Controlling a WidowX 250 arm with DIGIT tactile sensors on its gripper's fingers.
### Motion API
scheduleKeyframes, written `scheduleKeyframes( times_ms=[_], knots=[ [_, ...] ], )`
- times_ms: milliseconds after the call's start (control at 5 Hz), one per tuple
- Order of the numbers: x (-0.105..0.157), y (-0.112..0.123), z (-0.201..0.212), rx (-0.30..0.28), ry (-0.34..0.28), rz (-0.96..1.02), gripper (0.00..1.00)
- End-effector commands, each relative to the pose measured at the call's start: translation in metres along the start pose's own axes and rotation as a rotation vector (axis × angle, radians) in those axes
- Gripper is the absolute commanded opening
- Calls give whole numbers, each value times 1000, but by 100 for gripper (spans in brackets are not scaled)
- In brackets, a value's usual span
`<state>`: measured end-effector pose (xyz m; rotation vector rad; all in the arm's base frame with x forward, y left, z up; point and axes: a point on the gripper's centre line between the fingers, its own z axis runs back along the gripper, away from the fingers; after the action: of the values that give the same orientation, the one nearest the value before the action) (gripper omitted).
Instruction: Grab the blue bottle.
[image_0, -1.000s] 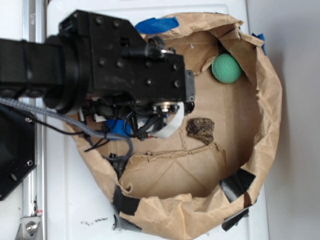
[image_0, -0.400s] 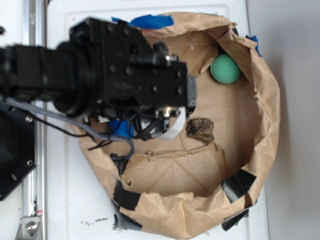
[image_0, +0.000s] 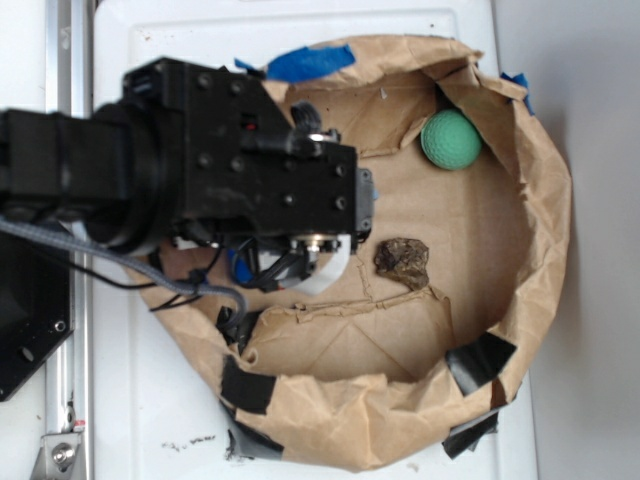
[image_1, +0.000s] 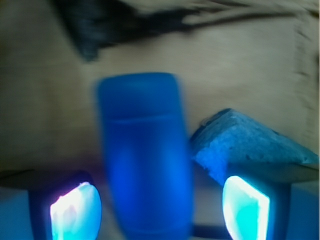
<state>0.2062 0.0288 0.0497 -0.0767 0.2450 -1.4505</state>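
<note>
Blue bottle (image_1: 145, 160) now sits between the lowered tool's (image_1: 160, 207) fingers.

Pale sponge (image_1: 250, 145) tight against blue bottle (image_1: 145, 155).

We hold our gripper (image_1: 160, 210) pointed straight down, arm reaching in from the left, fingers (image_1: 75, 212) spread apart, nothing clamped between them

no readable text, wrist view perhaps too blurred
</note>
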Motion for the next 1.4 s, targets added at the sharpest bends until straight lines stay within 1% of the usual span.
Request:
scheduleKeyframes(
  times_ms=[0, 200, 400, 600, 800, 1000, 1200],
  knots=[
    [-7, 1, 11, 36, -31, 1, 100],
    [-1, 6, 1, 44, -22, 17, 100],
    [5, 16, -11, 48, -20, 36, 100],
    [10, 19, -15, 61, -25, 39, 100],
    [14, 26, -14, 67, -48, 56, 100],
    [14, 32, -12, 59, -63, 89, 0],
    [13, 32, -8, 72, -80, 101, 0]
  ],
)
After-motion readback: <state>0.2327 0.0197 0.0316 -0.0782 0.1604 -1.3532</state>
